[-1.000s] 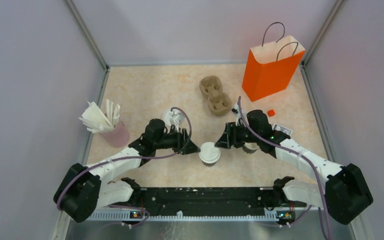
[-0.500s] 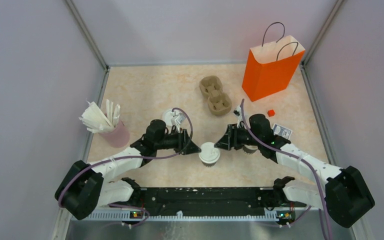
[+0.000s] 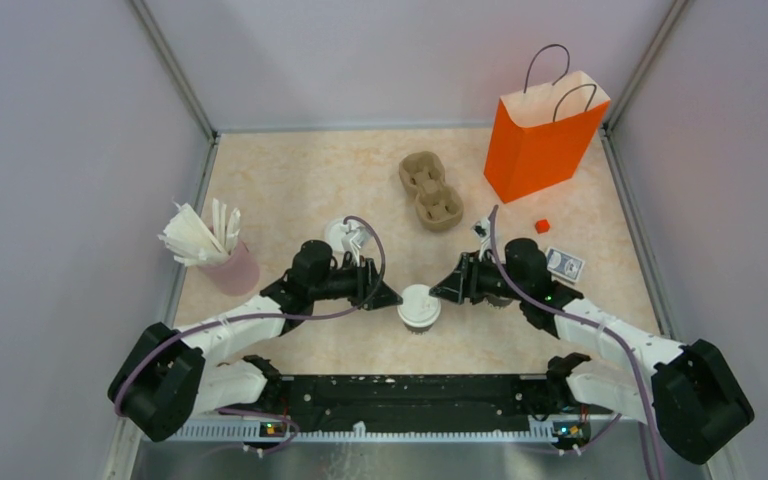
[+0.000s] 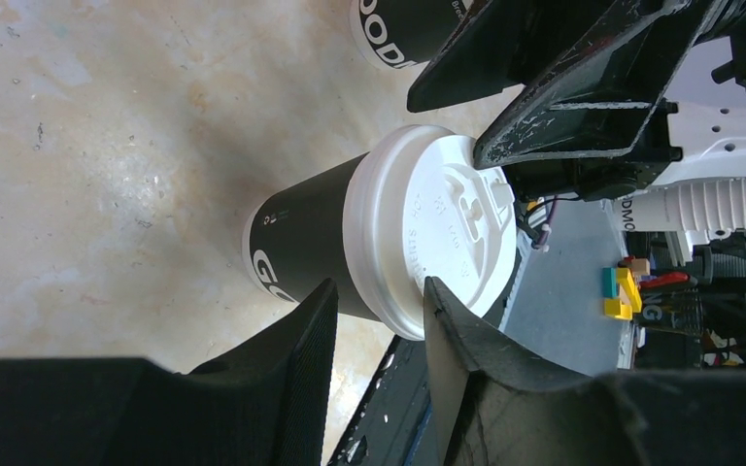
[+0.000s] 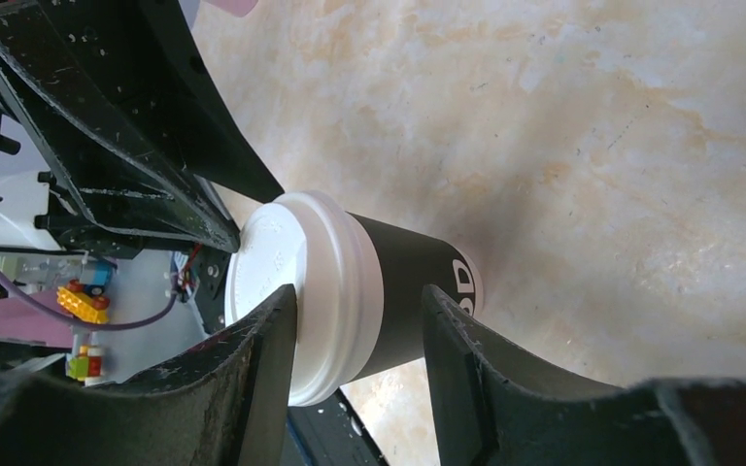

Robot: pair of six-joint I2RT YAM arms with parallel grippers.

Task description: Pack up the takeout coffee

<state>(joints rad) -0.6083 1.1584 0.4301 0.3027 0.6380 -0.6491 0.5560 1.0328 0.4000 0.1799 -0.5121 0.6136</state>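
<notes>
Top external, left gripper (image 3: 393, 297), right gripper (image 3: 437, 291) parted, flanking coffee cup (image 3: 419, 306)

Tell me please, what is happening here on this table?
Both arms are working on one takeout coffee, a dark cup with a white lid, standing upright near the middle of the table. The left end effector and the right end effector face it from opposite sides, both open, with their fingers on either side of the lid. Neither clearly grips it. The orange bag stands at the far right and the pulp tray holds no cup, so nothing is packed yet.
</notes>
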